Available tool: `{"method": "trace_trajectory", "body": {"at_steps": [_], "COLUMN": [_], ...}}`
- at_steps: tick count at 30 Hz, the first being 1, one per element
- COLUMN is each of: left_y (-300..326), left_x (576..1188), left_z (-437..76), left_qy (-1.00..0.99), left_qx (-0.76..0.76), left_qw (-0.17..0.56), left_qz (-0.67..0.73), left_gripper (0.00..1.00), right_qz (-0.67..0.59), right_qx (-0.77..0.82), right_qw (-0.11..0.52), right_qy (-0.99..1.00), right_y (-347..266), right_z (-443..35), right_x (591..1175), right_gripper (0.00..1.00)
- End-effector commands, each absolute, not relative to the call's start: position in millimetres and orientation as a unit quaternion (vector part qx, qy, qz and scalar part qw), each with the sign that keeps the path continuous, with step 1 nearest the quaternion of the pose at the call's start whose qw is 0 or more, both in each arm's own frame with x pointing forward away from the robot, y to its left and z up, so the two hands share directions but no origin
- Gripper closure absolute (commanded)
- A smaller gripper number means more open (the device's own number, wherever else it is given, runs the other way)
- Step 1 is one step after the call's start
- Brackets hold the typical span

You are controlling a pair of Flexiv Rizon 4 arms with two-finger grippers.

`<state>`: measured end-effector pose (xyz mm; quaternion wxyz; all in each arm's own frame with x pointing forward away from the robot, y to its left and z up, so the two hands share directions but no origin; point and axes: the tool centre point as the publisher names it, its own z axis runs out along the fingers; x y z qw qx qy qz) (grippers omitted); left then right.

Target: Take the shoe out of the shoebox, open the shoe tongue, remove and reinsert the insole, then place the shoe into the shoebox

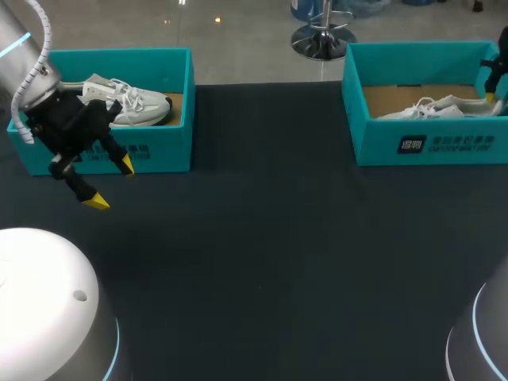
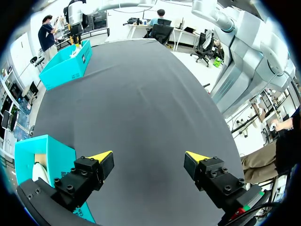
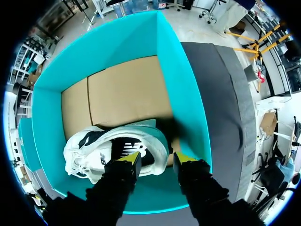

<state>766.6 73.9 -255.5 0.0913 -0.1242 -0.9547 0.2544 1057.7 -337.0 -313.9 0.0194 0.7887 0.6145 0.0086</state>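
Observation:
A white shoe [image 3: 113,150] lies on its side on the brown floor of the teal shoebox [image 3: 178,94] at the table's far right. My right gripper [image 3: 156,160] hangs inside that box at the shoe's heel, open; one finger is over the dark heel opening, the other outside the collar. In the head view only the gripper's tip [image 1: 492,91] shows at the box's [image 1: 421,143] right end, beside the shoe [image 1: 440,107]. My left gripper [image 1: 111,184] hovers wide open and empty over the cloth in front of the left box [image 1: 159,151].
The left teal box holds a second white shoe [image 1: 127,103] and lies just beside my left gripper [image 2: 149,157], with its corner [image 2: 47,150] close to one finger. Dark cloth [image 1: 262,254] covers the table between the two boxes.

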Motion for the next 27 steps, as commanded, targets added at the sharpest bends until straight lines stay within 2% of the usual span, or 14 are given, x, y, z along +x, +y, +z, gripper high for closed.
{"method": "trace_trajectory", "body": {"at_steps": [1,7,13,17,27], "left_y": [74.3,74.3,74.3,74.3,79.0], "left_x": [766.2,766.2,766.2,766.2,771.2], "left_z": [-255.3,-255.3,-255.3,-255.3,-249.4], "left_qy": [-0.955,-0.955,-0.955,-0.955,-0.957], "left_qx": [-0.124,-0.124,-0.124,-0.124,-0.132], "left_qw": [0.091,0.091,0.091,0.091,0.080], "left_qz": [0.253,0.253,0.253,0.253,0.245], "left_gripper": [0.00,0.00,0.00,0.00,0.00], "right_qz": [0.019,0.039,0.057,0.044,0.044], "right_qx": [0.790,0.779,0.766,0.768,0.768], "right_qw": [0.035,0.065,0.075,0.075,0.075], "right_qy": [0.611,0.622,0.636,0.634,0.634], "right_y": [-335.7,-319.1,-277.4,-254.8,-254.8], "right_z": [-290.6,-239.7,-199.8,-200.2,-200.2], "right_x": [1053.8,1060.2,1047.9,1036.5,1036.5], "right_gripper": [0.00,0.00,0.00,0.00,0.00]}}
